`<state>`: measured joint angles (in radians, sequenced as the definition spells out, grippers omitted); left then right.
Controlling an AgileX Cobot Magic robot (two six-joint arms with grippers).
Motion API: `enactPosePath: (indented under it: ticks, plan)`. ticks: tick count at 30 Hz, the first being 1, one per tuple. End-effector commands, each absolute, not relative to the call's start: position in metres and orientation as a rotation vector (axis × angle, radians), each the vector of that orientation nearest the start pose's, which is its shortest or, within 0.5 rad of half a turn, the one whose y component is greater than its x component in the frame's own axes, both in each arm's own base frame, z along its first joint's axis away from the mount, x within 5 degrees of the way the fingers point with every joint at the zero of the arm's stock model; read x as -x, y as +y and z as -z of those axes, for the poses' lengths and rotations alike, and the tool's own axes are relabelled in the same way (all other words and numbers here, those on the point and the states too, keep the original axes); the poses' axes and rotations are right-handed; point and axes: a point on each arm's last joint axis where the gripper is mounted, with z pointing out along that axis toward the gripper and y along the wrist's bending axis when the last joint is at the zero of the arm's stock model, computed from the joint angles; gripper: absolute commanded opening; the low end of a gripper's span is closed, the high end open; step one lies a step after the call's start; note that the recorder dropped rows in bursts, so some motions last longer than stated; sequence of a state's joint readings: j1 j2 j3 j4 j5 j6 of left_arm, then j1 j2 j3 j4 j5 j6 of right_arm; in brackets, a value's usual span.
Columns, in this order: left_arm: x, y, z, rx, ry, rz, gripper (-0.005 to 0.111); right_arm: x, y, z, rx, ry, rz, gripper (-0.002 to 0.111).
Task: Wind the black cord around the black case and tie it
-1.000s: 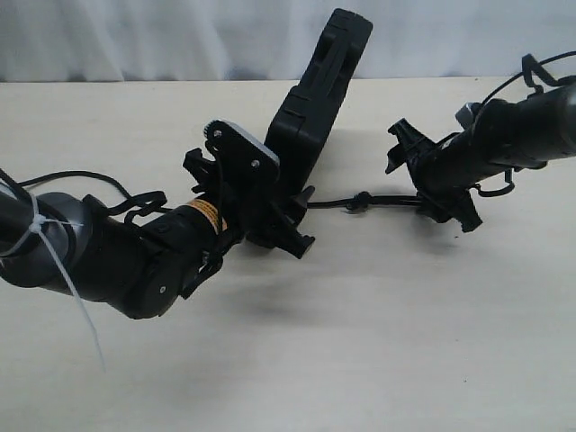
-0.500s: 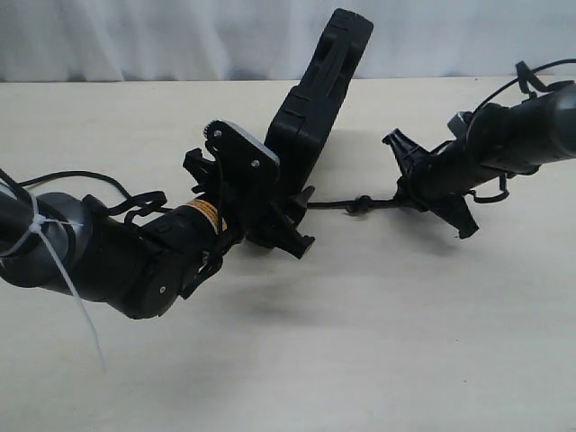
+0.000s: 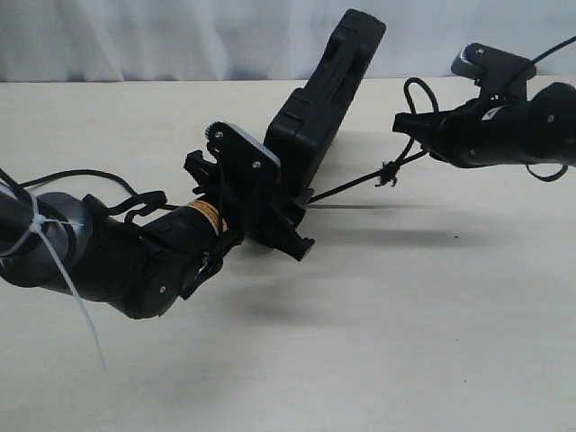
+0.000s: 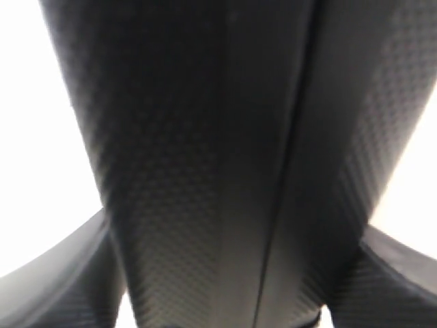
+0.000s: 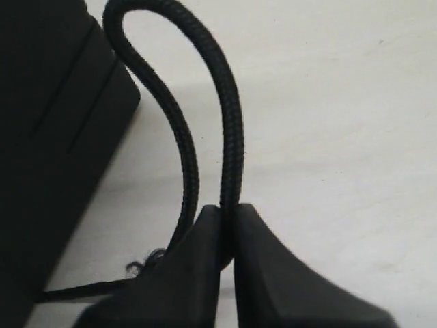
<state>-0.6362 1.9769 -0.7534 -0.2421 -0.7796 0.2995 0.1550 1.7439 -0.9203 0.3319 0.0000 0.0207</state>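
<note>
The black case (image 3: pixel 326 99) stands tilted on its lower edge near the middle of the table, handle slot uppermost. My left gripper (image 3: pixel 286 216) is shut on its lower end. In the left wrist view the case's textured face (image 4: pixel 205 171) fills the space between the two fingers (image 4: pixel 48 273). The black cord (image 3: pixel 351 187) runs taut from the case's lower end up to the right, past a small knot (image 3: pixel 389 173). My right gripper (image 3: pixel 407 121) is shut on the cord's loop (image 5: pixel 171 61), pinched between the fingertips (image 5: pixel 198 239) above the table, with the case (image 5: pixel 41 137) beside it.
A white zip tie (image 3: pixel 54 261) hangs from the left arm's sleeve, and black cables (image 3: pixel 90 180) trail from it. The pale table (image 3: pixel 405 342) stretches to the front and right. A white curtain (image 3: pixel 180 36) closes off the back.
My right gripper has shut on the cord's loop and lifted it up and to the right, pulling the cord taut off the table. The case's top has leaned slightly right.
</note>
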Motion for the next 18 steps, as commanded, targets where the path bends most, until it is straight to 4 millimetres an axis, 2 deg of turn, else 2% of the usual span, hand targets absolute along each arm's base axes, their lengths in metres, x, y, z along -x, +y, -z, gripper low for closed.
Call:
enactPosePath:
  ticks: [1, 5, 10, 14, 15, 18]
  plan:
    - [-0.292, -0.198, -0.105, -0.643, 1.937, 0.174, 0.0, -0.347, 0.038, -0.192, -0.147, 2.245, -0.17, 0.004]
    - [-0.292, -0.198, -0.105, -0.644, 1.939, 0.174, 0.0, -0.346, 0.035, -0.192, -0.029, 2.263, -0.113, 0.004]
    - [-0.292, -0.197, -0.104, -0.646, 1.946, 0.174, 0.0, -0.343, 0.045, -0.19, 0.025, 2.291, -0.125, 0.004]
    - [-0.292, -0.198, -0.104, -0.669, 1.941, 0.163, 0.0, -0.34, 0.061, -0.193, 0.11, 2.282, -0.134, 0.004]
    - [-0.291, -0.197, -0.104, -0.685, 1.942, 0.154, 0.0, -0.337, 0.07, -0.198, 0.159, 2.265, -0.143, 0.004]
    - [-0.291, -0.197, -0.103, -0.712, 1.94, 0.139, 0.0, -0.334, 0.079, -0.214, 0.183, 2.182, -0.154, 0.004]
